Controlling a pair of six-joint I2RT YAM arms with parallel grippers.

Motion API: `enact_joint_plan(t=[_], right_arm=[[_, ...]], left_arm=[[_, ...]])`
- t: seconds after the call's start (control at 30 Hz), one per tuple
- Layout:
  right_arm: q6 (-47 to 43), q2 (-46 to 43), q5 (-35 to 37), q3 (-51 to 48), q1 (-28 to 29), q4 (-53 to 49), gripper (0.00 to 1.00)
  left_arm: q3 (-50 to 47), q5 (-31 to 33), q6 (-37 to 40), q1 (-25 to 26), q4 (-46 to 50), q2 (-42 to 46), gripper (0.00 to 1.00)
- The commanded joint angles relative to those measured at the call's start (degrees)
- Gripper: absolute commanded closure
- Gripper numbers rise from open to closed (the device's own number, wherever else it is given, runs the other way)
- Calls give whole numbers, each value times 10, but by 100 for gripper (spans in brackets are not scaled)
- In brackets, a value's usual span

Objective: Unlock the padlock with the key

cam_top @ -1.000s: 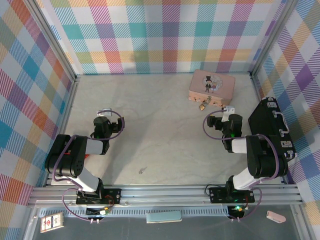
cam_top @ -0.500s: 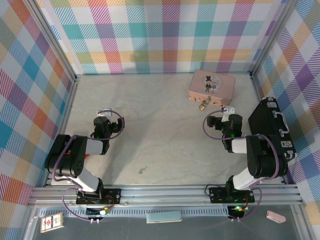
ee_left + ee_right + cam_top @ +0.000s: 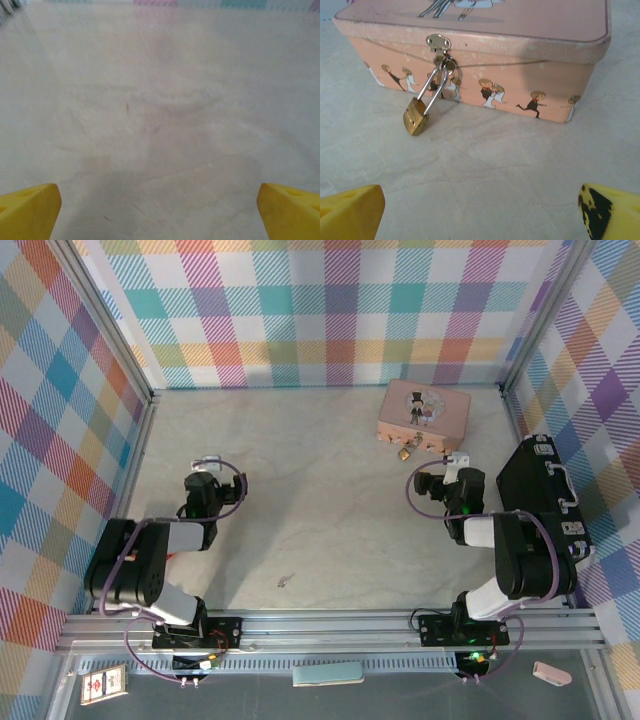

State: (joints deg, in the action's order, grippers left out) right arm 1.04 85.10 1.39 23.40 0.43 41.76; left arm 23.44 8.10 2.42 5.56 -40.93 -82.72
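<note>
**Key first, and it lies to the right of my left arm**

I see the tiny thin silvery-grey metal key [image 3: 284,581] lying flat on the pale marbled table [image 3: 320,510]. It is near the front edge, between the arms but closer to the left one. My left gripper [image 3: 160,207] points away from it, with its yellow fingers [image 3: 30,210] spread wide and holding nothing. My right gripper [image 3: 480,212] is wide and empty too, and it faces the little brass padlock [image 3: 415,117]. The padlock hangs slanted by its thin silver loop [image 3: 434,87] from the shiny clasp [image 3: 438,42] of the pink metal tin [image 3: 530,75]. Its bottom touches the table (which way the key points is too small to tell).
</note>
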Motion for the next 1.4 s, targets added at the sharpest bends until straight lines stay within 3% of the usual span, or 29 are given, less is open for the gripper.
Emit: enact_joint_plan(t=[0.0,0.1,0.27,0.47,0.6,0.73,0.83,0.9,0.97,1.07,1.37], right_arm=[[-7,-86,-11,35,3,-89,1],[3,-160,-45,58,5,-157,1],[79,-251,-83,146,9,-334,1],[229,-314,-72,238,10,-531,1],[320,-358,-52,241,9,-609,1],[320,-384,-138,228,9,-609,1],[344,-362,-184,247,21,-673,1],[346,-337,-171,266,74,-734,1],[350,-327,-95,273,164,-774,1],[382,-312,-24,269,287,-789,1],[476,-149,34,312,534,-804,1]], left_arm=[[11,49,-10,13,67,105,0],[37,70,-70,16,163,185,0],[102,-8,-149,17,311,269,0],[201,95,-283,17,587,338,0],[226,108,-320,16,694,375,0],[210,26,-350,16,715,411,0],[187,-58,-362,16,721,415,0],[186,-117,-341,16,734,407,0],[183,-140,-335,18,745,405,0],[168,-132,-335,20,757,427,0],[109,-109,-328,23,755,495,0]])
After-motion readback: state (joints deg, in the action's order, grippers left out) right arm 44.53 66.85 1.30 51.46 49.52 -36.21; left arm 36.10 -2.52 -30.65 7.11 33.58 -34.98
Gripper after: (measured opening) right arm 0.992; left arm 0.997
